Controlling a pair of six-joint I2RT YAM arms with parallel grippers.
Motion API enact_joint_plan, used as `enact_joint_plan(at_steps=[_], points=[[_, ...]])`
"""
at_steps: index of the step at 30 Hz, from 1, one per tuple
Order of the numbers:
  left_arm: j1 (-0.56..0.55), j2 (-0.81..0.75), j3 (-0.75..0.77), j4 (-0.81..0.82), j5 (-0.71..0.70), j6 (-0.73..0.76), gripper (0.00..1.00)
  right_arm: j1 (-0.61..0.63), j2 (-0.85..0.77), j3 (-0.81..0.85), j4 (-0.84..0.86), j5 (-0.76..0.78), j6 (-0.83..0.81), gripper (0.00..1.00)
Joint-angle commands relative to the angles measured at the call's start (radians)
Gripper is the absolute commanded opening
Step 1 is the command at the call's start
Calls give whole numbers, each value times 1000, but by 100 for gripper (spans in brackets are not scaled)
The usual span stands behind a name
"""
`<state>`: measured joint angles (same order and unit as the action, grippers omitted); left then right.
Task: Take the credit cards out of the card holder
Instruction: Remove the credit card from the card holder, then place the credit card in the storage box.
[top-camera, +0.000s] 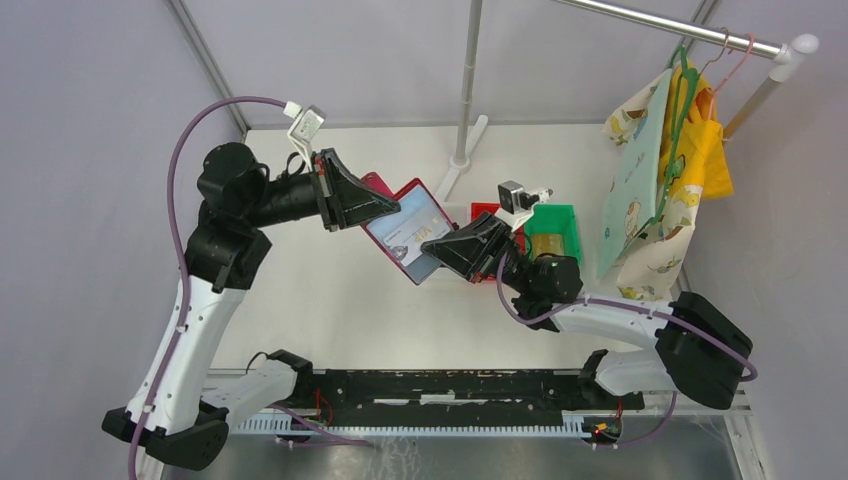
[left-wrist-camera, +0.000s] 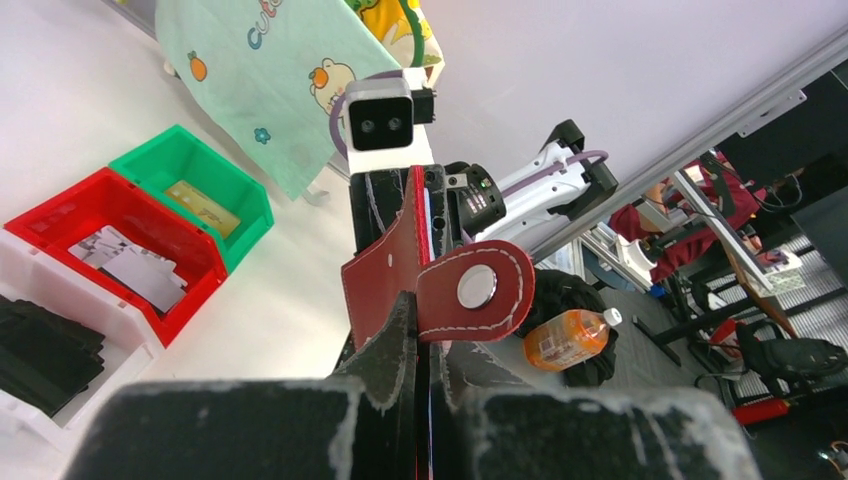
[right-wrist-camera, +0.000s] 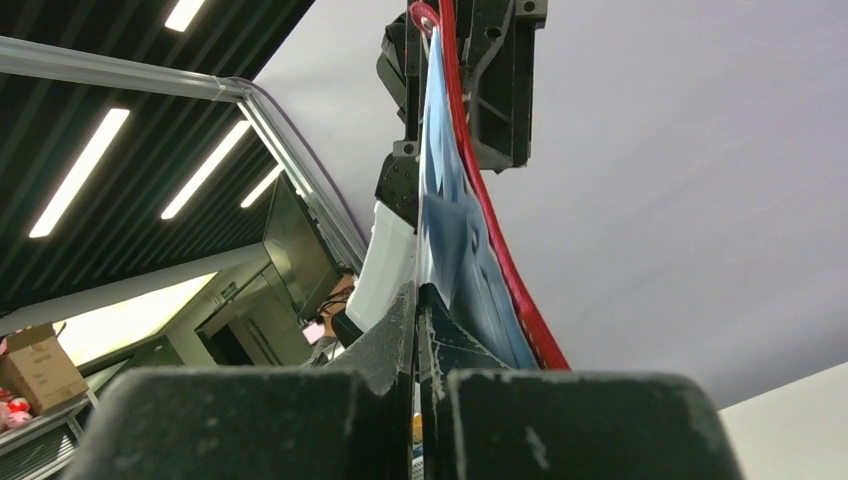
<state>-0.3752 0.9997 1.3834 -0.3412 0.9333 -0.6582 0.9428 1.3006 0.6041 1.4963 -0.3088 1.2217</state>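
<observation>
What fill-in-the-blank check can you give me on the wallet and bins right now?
1. The wallet, pinched by the left claw, is ___, not folded shut.
2. The bin holding the golden card is ___.
3. The bin holding the grey cards is ___.
4. The wallet's snap tab shows in the ___ wrist view.
Missing: open; green; red; left.

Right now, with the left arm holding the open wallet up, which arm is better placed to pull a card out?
Probably right. The left gripper clamps the card holder by its snap tab, anchoring it. The right gripper pinches a card in the pocket, nearer the green bin.
</observation>
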Motion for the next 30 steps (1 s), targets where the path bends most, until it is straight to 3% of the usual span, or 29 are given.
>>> enact_joint_plan(at_steps=[1, 10, 14, 21, 25, 30], points=[[11, -1, 69, -12, -47, 65, 2, 8, -60, -31, 86, -1, -5, 0], [12, 7, 105, -89, -101, 173, 2, -27, -140, -59, -48, -54, -22, 0], [12, 12, 135, -132, -124, 248, 2, -102, -210, -90, -204, -119, -8, 0], [12, 25, 196, -239, -214, 426, 2, -340, -401, -147, -648, -280, -99, 0], [12, 34, 215, -242, -215, 437, 2, -418, -460, -23, -1211, -259, -456, 0], [12, 47, 226, -266, -207, 442, 2, -512, -428, 76, -1569, -217, -677, 0]])
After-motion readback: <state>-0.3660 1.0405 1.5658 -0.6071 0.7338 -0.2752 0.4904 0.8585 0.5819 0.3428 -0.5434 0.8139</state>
